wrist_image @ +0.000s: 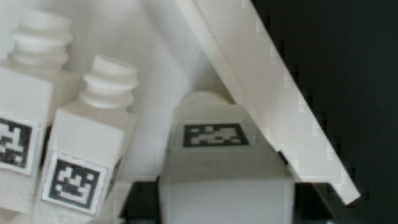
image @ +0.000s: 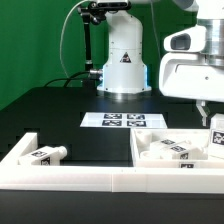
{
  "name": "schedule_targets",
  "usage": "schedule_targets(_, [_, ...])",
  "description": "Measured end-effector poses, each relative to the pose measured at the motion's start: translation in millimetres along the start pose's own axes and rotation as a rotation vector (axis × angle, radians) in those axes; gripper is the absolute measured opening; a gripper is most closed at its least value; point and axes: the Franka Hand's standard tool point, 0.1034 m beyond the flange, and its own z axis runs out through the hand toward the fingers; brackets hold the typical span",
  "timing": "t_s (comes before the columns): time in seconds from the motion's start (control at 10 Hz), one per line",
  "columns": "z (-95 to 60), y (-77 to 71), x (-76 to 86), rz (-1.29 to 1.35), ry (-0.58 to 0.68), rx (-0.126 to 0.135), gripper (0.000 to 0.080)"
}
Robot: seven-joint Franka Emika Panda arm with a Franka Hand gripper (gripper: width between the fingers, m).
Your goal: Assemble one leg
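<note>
Leg (wrist_image: 93, 135) close by gripper (image: 203, 112) looks smooth white plastic, faint sheen, w/ matt b/w printed tags; tray rim (image: 90, 180) near it same smooth white plastic; table (image: 50, 110) beyond matt black; marker board (image: 122, 121) further off flat matt white; robot base (image: 124, 60) well behind gripper glossy white shell.

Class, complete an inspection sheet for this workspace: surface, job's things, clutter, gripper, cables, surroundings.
Surface: black table, marker board flat on it, white tray in front.
Job's things: one leg lying in the tray on the exterior view's left; other legs on its right.
Clutter: nothing seen.
Gripper: gripper hangs over the tray's right part; shut on a leg.
Cables: black cable beside the robot base.
Surroundings: green curtain behind.
</note>
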Motion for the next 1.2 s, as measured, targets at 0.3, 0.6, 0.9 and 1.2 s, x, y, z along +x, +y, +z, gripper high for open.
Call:
schedule_targets(0.3, [0.1, -0.2, 0.2, 0.191, -0.008, 0.004, 0.0287])
schedule_targets(0.6, [0.2, -0.3, 0.2, 0.067, -0.007, 0.004, 0.0481])
schedule_targets(0.9, [1.3, -1.7, -0.2, -0.219, -0.003, 0.005, 0.0644])
schedule_targets(1.2, [1.5, -1.2, 0.3, -0.494, 0.001, 0.001, 0.0648])
